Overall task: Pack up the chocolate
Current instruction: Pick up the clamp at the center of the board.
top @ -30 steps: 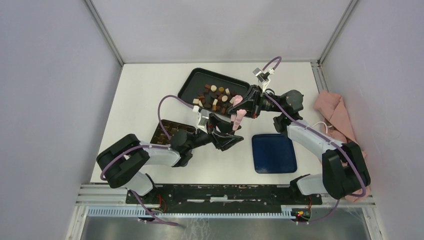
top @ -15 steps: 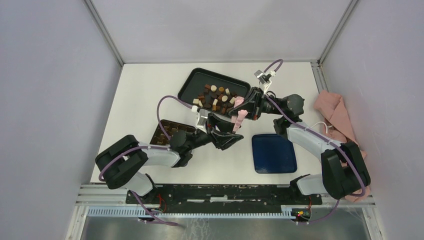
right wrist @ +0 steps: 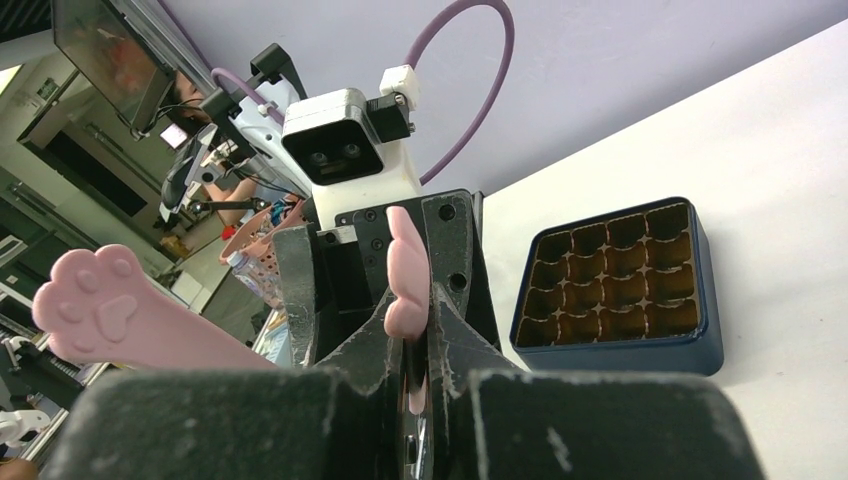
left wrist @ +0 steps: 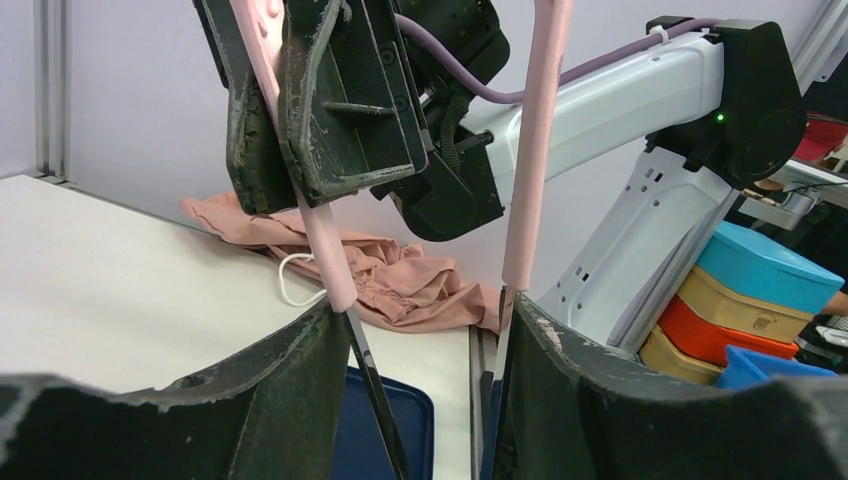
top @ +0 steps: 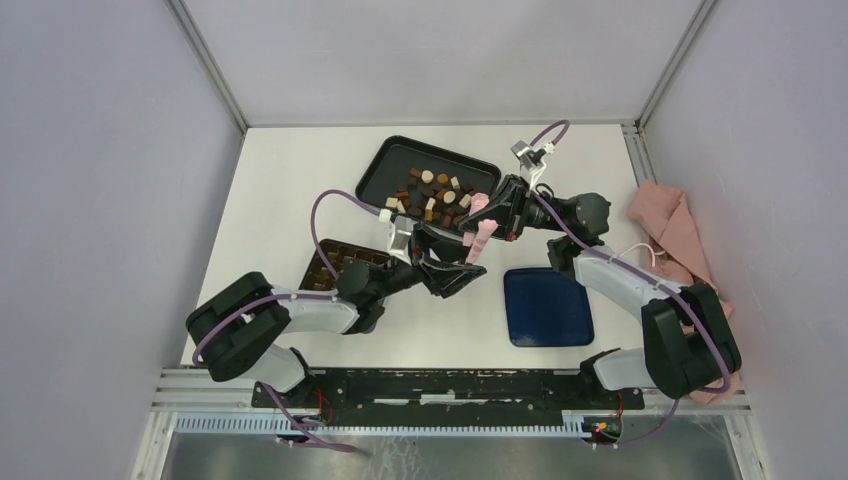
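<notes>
The chocolate pieces (top: 432, 195), brown and cream, lie in a black tray (top: 375, 165) at the back. The dark box (top: 335, 265) with square compartments sits left of centre and shows in the right wrist view (right wrist: 615, 275) with empty cups. My right gripper (top: 495, 212) is shut on one pink arm of the tweezers (top: 478, 228), seen edge-on in its wrist view (right wrist: 405, 270). My left gripper (top: 452, 272) faces it. Its fingers (left wrist: 300, 380) press on the outside of both metal legs of the tweezers (left wrist: 525, 150), which stay spread.
A dark blue lid (top: 547, 305) lies flat right of centre, below the two grippers. A pink cloth (top: 670, 230) is bunched at the right table edge. Grey walls enclose the table on three sides.
My left gripper has shifted slightly up and its fingers have narrowed onto the tweezers' legs. My right gripper has edged a little right with the tweezers.
</notes>
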Available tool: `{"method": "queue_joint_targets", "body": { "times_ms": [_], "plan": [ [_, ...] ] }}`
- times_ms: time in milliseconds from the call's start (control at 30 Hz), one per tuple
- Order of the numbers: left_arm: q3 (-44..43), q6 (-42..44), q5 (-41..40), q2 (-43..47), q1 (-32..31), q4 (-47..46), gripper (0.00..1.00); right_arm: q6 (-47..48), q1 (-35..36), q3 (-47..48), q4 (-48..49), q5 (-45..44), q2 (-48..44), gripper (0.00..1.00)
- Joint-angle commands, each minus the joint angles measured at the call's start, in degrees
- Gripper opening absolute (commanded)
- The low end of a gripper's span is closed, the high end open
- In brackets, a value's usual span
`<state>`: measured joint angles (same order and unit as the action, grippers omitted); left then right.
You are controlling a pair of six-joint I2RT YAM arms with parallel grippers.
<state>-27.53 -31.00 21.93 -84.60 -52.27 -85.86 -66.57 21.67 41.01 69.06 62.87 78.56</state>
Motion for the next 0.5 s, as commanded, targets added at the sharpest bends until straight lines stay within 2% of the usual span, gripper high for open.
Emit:
{"method": "queue_joint_targets", "body": {
  "times_ms": [0, 267, 467],
  "plan": [
    [-1.73, 0.61, -1.20, 1.31, -0.56, -13.72, 0.61, -1.51, 0.30, -0.30, 4.67, -1.49, -1.68, 0.00],
    [-1.75, -0.25, -1.92, 1.10, -0.53, -13.72, 0.60, -1.69, 0.29, -0.41, 4.71, -1.66, -1.59, 0.00],
    [-1.82, -0.54, -2.33, 1.40, -0.46, -13.72, 0.62, -1.90, 0.30, -0.58, 4.89, -1.88, -1.57, 0.00]
  ]
}}
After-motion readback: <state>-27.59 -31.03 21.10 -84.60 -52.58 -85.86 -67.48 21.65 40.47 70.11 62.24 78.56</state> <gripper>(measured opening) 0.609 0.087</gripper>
